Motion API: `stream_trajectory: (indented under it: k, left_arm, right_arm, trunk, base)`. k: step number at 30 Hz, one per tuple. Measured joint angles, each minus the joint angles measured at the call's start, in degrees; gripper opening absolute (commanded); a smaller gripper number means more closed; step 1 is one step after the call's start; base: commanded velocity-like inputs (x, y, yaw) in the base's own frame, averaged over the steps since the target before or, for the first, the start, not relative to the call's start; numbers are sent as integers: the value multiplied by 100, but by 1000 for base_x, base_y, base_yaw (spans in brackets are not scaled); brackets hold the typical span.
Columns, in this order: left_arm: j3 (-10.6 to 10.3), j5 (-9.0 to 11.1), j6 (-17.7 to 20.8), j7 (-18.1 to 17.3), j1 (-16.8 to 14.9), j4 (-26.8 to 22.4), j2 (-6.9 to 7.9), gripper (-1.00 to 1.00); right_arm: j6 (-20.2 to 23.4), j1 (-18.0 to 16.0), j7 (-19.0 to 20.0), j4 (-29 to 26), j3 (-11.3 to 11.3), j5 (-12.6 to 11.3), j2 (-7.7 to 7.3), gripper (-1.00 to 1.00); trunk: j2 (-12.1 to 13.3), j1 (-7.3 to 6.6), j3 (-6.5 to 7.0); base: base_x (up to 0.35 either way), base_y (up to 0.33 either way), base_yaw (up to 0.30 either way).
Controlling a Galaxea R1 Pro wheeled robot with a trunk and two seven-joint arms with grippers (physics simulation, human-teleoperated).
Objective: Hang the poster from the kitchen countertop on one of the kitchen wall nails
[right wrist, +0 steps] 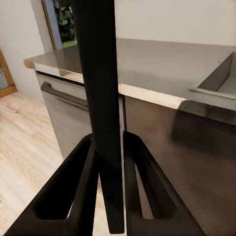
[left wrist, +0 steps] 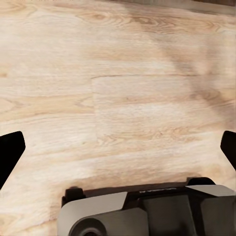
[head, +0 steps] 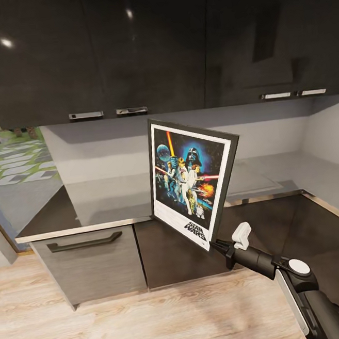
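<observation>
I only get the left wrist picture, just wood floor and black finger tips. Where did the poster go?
Observer: The right gripper has it, pinching the poster at its bottom corner, in front of the countertop.
Operator: Is it lying flat?
Observer: No, it stands up, tilted, with the Star Wars picture facing the head camera.
Operator: Are the fingers really squeezing it?
Observer: Yes. In the right wrist view the poster's black edge runs between both fingers, which press against it.
Operator: Is the sink close?
Observer: The right wrist view shows the sink basin set in the countertop, behind the poster.
</observation>
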Motion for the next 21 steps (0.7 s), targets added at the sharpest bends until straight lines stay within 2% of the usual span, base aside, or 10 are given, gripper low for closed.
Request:
stream_trajectory:
  k: [9, 21]
  left_arm:
    - [-7, 1, 10, -3, 0, 0, 0, 100]
    - [-7, -3, 18, -3, 0, 1, 0, 100]
  right_arm:
    - [-1, 1, 4, 0, 5, -3, 0, -100]
    - [-1, 1, 13, -1, 11, -4, 0, -100]
  trunk:
    - [362, -198, 183]
    - [845, -462, 406]
  base:
    - [0, 0, 236]
    - [0, 0, 38]
